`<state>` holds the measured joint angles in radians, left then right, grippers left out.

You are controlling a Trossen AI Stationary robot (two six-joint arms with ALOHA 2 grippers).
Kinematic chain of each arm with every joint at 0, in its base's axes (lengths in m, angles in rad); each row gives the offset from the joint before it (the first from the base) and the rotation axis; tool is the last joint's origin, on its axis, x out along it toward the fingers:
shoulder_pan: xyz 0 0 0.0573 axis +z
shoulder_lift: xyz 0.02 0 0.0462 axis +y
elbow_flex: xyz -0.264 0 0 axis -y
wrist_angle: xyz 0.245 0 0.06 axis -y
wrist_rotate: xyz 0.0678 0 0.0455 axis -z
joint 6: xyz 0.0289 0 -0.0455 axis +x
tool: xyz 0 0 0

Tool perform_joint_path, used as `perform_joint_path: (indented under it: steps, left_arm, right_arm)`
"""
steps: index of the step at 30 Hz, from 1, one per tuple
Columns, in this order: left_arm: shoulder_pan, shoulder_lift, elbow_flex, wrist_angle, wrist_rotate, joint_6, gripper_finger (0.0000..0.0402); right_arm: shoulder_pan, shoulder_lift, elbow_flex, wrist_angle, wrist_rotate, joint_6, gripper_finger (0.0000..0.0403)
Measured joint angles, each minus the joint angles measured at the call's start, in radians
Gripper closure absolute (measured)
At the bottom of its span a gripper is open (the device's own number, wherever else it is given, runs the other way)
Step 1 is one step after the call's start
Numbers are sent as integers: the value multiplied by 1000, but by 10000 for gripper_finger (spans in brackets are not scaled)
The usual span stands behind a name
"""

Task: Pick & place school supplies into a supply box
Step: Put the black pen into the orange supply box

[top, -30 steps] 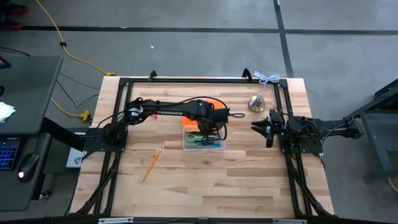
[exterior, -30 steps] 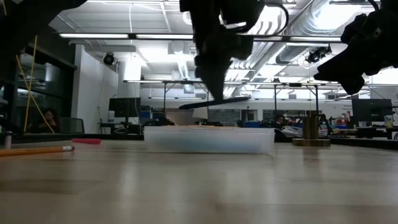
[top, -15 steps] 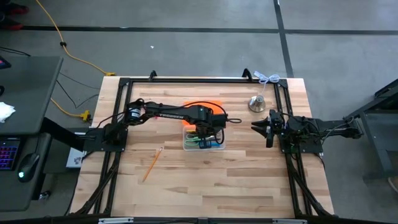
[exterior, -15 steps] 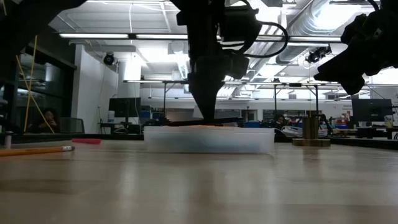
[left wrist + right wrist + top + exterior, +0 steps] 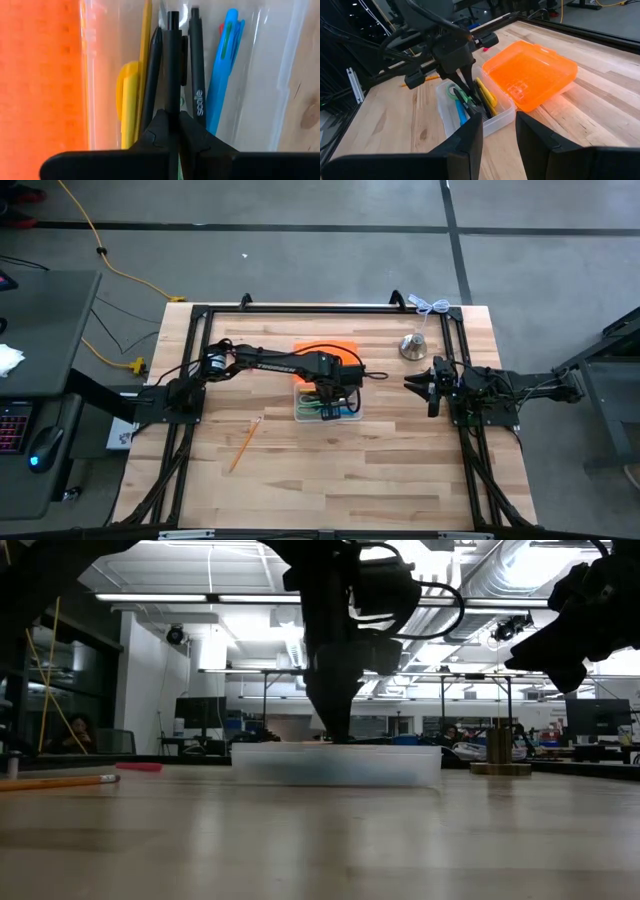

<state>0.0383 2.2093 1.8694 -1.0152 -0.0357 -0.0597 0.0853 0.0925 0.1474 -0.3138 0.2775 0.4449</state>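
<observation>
The clear supply box [image 5: 325,408] stands mid-table with its orange lid [image 5: 325,348] lying open on its far side. Inside it lie a yellow pen [image 5: 131,95], two black pens, a blue pen [image 5: 222,70] and green-handled scissors [image 5: 454,92]. My left gripper [image 5: 335,393] reaches down into the box, shut on another black pen [image 5: 173,55]. A wooden-yellow pencil [image 5: 244,443] lies on the table left of the box. My right gripper [image 5: 498,137] waits open at the table's right side [image 5: 428,385]. My left gripper pinches the black pen's barrel [image 5: 173,107] between its two fingertips [image 5: 159,127]. The fingers come from above, pointing down, and lie across the pen. The pen runs along the box's length among the other pens; whether it rests on them I cannot tell.
A silver bell-shaped object [image 5: 413,346] stands at the far right, beyond my right gripper. A small pink item [image 5: 138,767] lies on the table left of the box. A black frame rail [image 5: 300,308] borders the table. Bare wood stretches across the near half.
My left gripper has gone down with the black pen. The pen hung above the box's rim a second ago; now it sits inside the box, below the rim. The gripper has stayed shut on it.
</observation>
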Motion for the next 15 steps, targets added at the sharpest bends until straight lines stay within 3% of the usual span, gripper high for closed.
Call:
perform_joint_path:
  steps: [15]
  left_arm:
    - [0, 0, 0, 26, 11, 11, 362]
  right_arm:
    - [0, 0, 0, 0, 0, 0, 308]
